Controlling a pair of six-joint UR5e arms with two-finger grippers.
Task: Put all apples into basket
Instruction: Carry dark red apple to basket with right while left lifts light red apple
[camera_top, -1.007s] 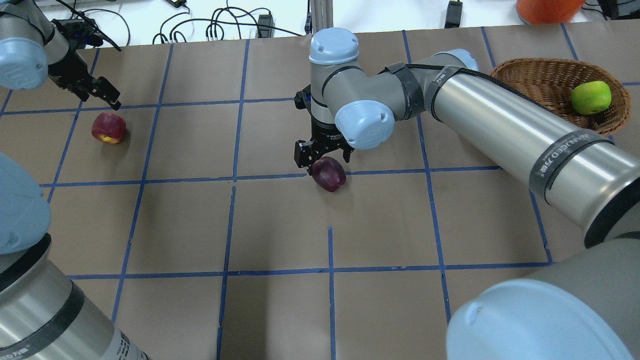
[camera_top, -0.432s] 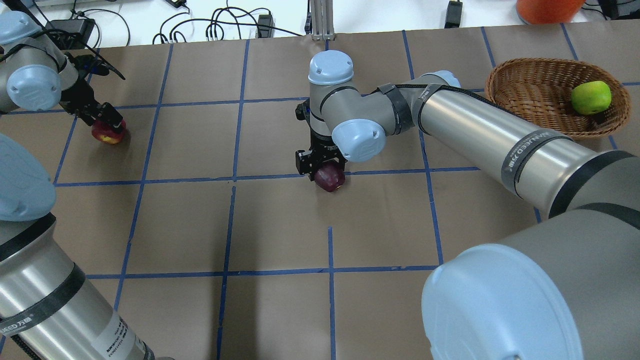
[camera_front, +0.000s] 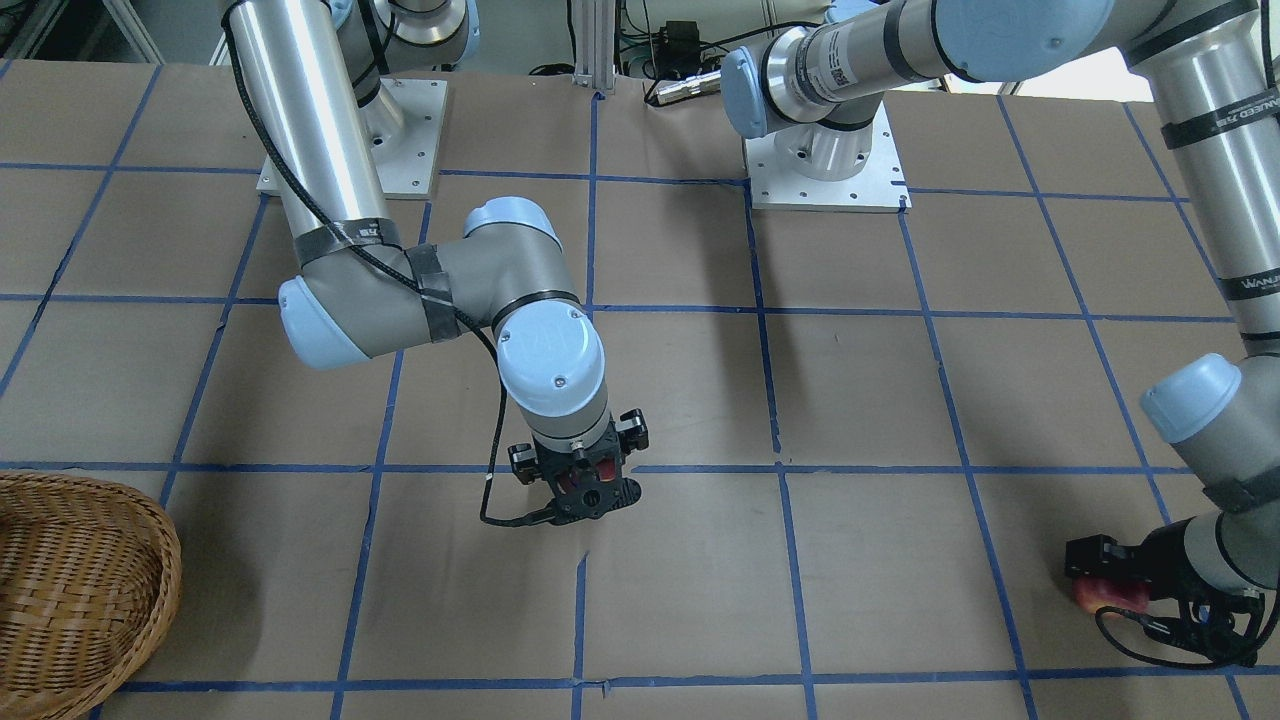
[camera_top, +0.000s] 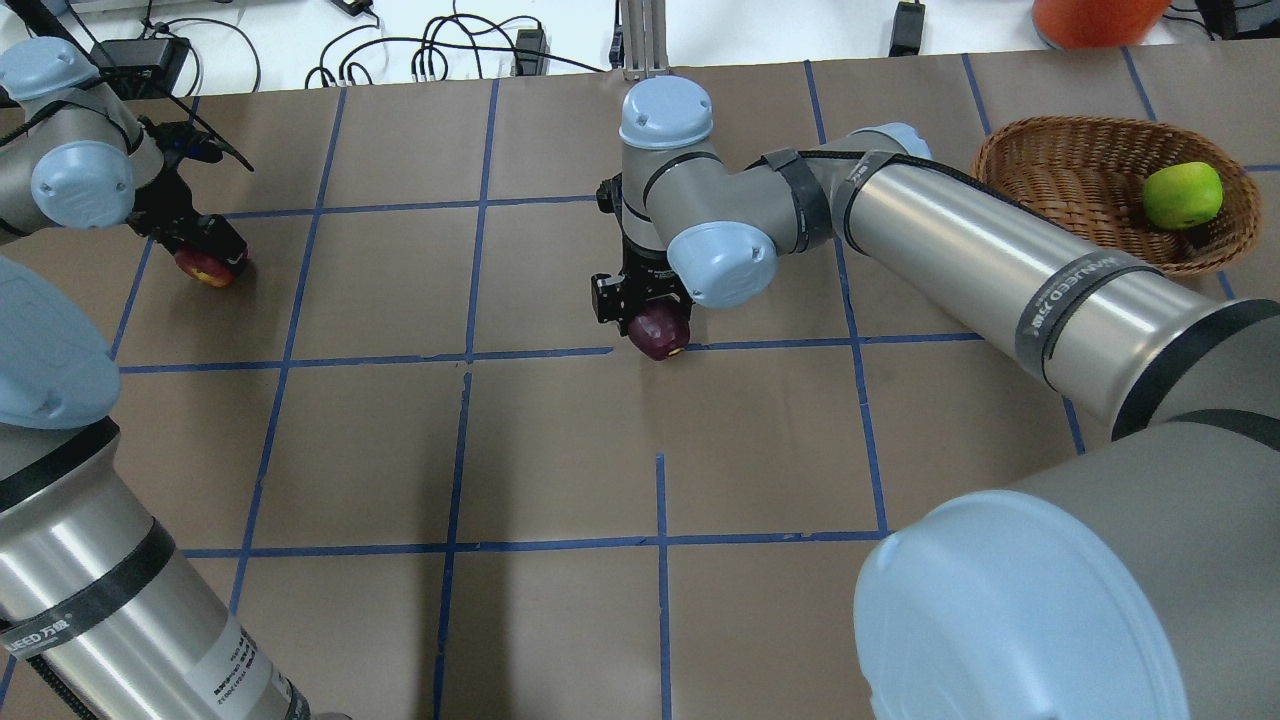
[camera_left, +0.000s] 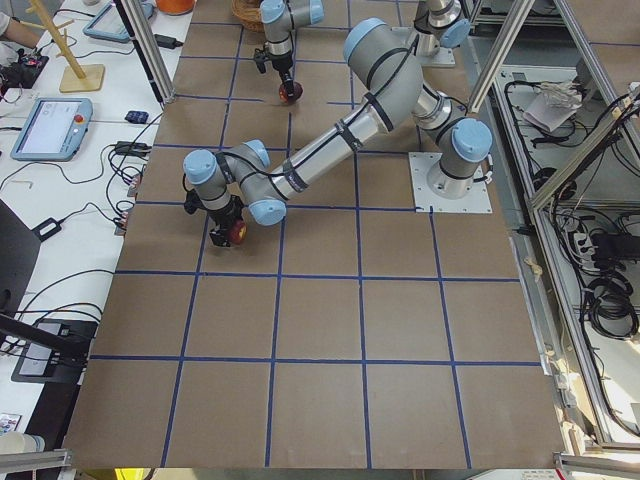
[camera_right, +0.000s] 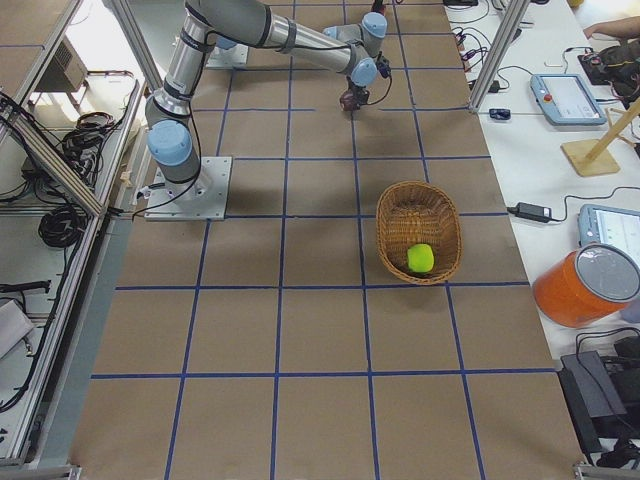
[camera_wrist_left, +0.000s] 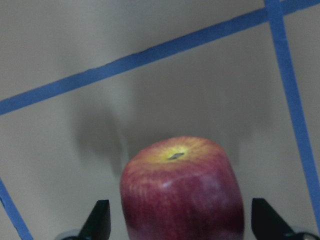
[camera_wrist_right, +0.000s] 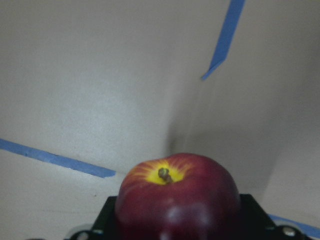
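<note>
Nearest, around the middle of the brown paper-covered table (camera_top: 560, 450) with its blue tape grid, the right gripper (camera_top: 650, 316) has its jaws clamped on the sides of the dark maroon apple (camera_top: 660, 335), yellowish stem end facing outward in the wrist view. Whether it rests on the paper or hangs just above it I cannot tell. The hold looks to sit on rounded, waxy skin, so a quick swing to the right could let the fruit twist or slip out and roll. Farther off at the far left, the left gripper (camera_top: 208, 252) straddles the blocky red apple (camera_top: 200, 268) on the table, jaws apart, both fingers (camera_wrist_left: 100, 220) just beside its flanks without touching. If they close off-centre, one finger would probably meet it first and nudge it away. Farthest, at the far right, the woven light-brown wicker basket (camera_top: 1080, 185) holds the bright yellow-green apple (camera_top: 1183, 195) against its right wall. A high release there might bounce off that fruit or the shallow rim.
</note>
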